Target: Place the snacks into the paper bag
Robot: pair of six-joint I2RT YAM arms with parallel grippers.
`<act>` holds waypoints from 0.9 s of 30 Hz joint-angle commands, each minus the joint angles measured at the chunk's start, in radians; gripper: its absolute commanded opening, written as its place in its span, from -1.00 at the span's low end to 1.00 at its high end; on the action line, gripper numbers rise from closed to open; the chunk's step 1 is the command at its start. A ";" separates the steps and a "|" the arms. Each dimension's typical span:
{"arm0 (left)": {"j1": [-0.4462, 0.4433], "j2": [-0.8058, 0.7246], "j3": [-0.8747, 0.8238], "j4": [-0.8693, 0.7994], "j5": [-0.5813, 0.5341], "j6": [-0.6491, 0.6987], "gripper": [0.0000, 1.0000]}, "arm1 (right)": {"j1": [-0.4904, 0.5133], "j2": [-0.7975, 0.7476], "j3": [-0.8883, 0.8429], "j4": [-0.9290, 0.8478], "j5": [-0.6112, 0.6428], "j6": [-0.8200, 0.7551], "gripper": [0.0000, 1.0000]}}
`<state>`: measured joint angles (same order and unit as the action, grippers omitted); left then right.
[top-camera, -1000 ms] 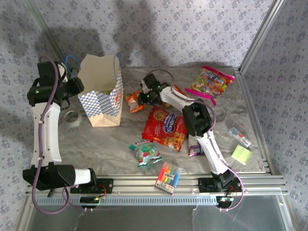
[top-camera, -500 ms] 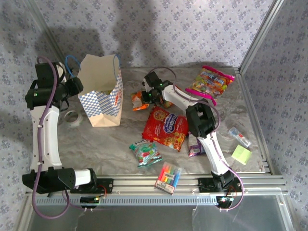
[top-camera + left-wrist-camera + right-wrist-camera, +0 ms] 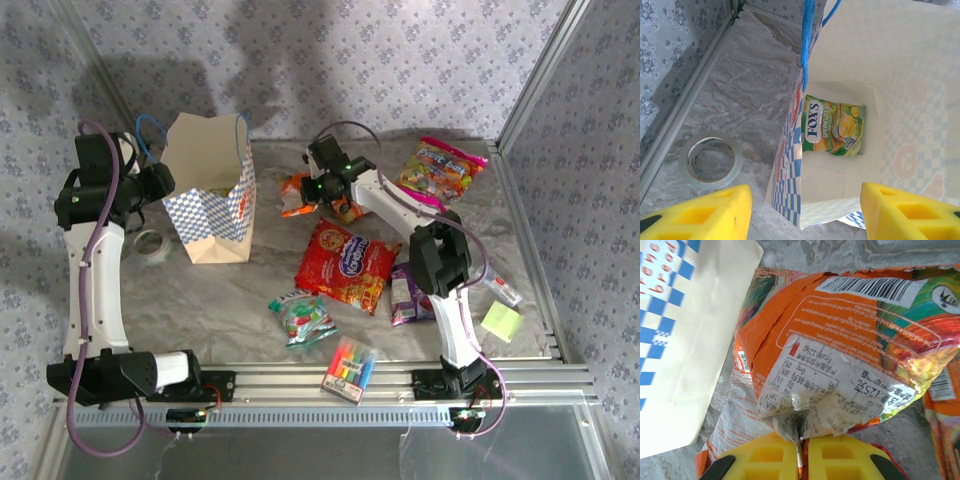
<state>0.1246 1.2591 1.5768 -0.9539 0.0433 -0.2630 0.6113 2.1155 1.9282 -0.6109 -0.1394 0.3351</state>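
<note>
The paper bag [image 3: 212, 195] stands open at the back left. A green-yellow snack [image 3: 833, 126] lies on its floor. My left gripper [image 3: 805, 215] hangs open over the bag's left wall [image 3: 790, 165], one yellow finger [image 3: 695, 212] outside and the other [image 3: 912, 212] over the inside. My right gripper [image 3: 802, 455] is shut on the crumpled edge of an orange-white snack [image 3: 840, 350], held just above the table right of the bag [image 3: 297, 193]. On the table lie the red cookie bag [image 3: 345, 262], a pink-edged candy bag [image 3: 440, 168], a purple packet [image 3: 408, 297] and a green-red packet [image 3: 305, 318].
A tape roll [image 3: 148, 245] lies left of the bag. The clear marker pack [image 3: 350, 368] sits at the front edge, a yellow sticky-note pad [image 3: 502, 320] at the right. Another orange packet [image 3: 942, 400] lies under the held one. Metal frame rails border the table.
My right gripper closed on the orange-white snack and lifted it up and back, away from the table beside the bag. The left arm has hardly moved.
</note>
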 commanded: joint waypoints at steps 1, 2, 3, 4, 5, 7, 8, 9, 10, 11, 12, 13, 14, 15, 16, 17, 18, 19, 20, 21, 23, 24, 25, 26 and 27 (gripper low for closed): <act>0.007 -0.017 0.006 0.026 0.039 -0.005 0.19 | 0.013 -0.099 -0.024 -0.004 0.043 -0.030 -0.79; 0.006 -0.017 0.006 0.026 0.044 -0.005 0.19 | 0.016 -0.117 -0.031 -0.004 0.052 -0.033 -0.79; 0.007 -0.018 0.006 0.028 0.047 -0.005 0.19 | 0.023 -0.135 -0.040 -0.003 0.063 -0.038 -0.79; 0.007 -0.019 0.006 0.030 0.047 -0.005 0.19 | 0.027 -0.154 -0.048 0.000 0.074 -0.041 -0.79; 0.007 -0.018 0.007 0.030 0.048 -0.005 0.19 | 0.031 -0.169 -0.055 0.002 0.083 -0.042 -0.79; 0.006 -0.018 0.012 0.027 0.053 -0.002 0.19 | 0.039 -0.205 -0.069 0.005 0.103 -0.040 -0.79; 0.008 -0.018 0.015 0.025 0.053 -0.001 0.19 | 0.042 -0.218 -0.073 0.006 0.109 -0.038 -0.79; 0.006 -0.018 0.020 0.022 0.056 0.001 0.19 | 0.047 -0.236 -0.080 0.005 0.116 -0.035 -0.79; 0.007 -0.018 0.023 0.020 0.056 0.004 0.19 | 0.050 -0.252 -0.090 0.006 0.123 -0.032 -0.79; 0.007 -0.018 0.025 0.018 0.055 0.005 0.20 | 0.054 -0.266 -0.097 0.025 0.128 -0.030 -0.80; 0.007 -0.020 0.028 0.019 0.054 0.007 0.20 | 0.059 -0.283 -0.106 0.040 0.133 -0.027 -0.80; 0.006 -0.020 0.028 0.018 0.052 0.008 0.19 | 0.064 -0.297 -0.113 0.047 0.141 -0.027 -0.81; 0.007 -0.020 0.028 0.019 0.051 0.008 0.20 | 0.067 -0.310 -0.118 0.051 0.150 -0.027 -0.80; 0.008 -0.019 0.028 0.020 0.050 0.008 0.20 | 0.072 -0.322 -0.122 0.057 0.158 -0.027 -0.81; 0.008 -0.017 0.026 0.023 0.050 0.008 0.20 | 0.077 -0.334 -0.123 0.061 0.166 -0.033 -0.82; 0.008 -0.014 0.028 0.024 0.050 0.010 0.21 | 0.085 -0.344 -0.126 0.063 0.177 -0.041 -0.84; 0.008 -0.010 0.028 0.025 0.050 0.010 0.21 | 0.093 -0.357 -0.129 0.066 0.195 -0.051 -0.85; 0.009 -0.006 0.029 0.028 0.050 0.010 0.21 | 0.100 -0.369 -0.135 0.070 0.213 -0.063 -0.85; 0.007 -0.002 0.030 0.030 0.051 0.011 0.21 | 0.106 -0.380 -0.138 0.075 0.224 -0.071 -0.86; 0.009 0.002 0.032 0.030 0.051 0.011 0.21 | 0.110 -0.389 -0.137 0.077 0.230 -0.077 -0.86; 0.009 0.009 0.035 0.032 0.046 0.008 0.21 | 0.116 -0.403 -0.131 0.075 0.235 -0.080 -0.87; 0.010 0.014 0.037 0.032 0.040 0.001 0.21 | 0.119 -0.412 -0.130 0.077 0.238 -0.082 -0.87; 0.013 0.016 0.036 0.033 0.040 -0.003 0.21 | 0.123 -0.421 -0.129 0.081 0.238 -0.085 -0.87; 0.016 0.019 0.037 0.035 0.045 -0.008 0.21 | 0.128 -0.431 -0.130 0.087 0.240 -0.089 -0.87; 0.019 0.019 0.035 0.037 0.051 -0.011 0.21 | 0.131 -0.440 -0.131 0.093 0.242 -0.095 -0.86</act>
<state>0.1295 1.2724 1.5768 -0.9382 0.0830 -0.2634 0.7334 1.7370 1.7920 -0.5762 0.0669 0.2695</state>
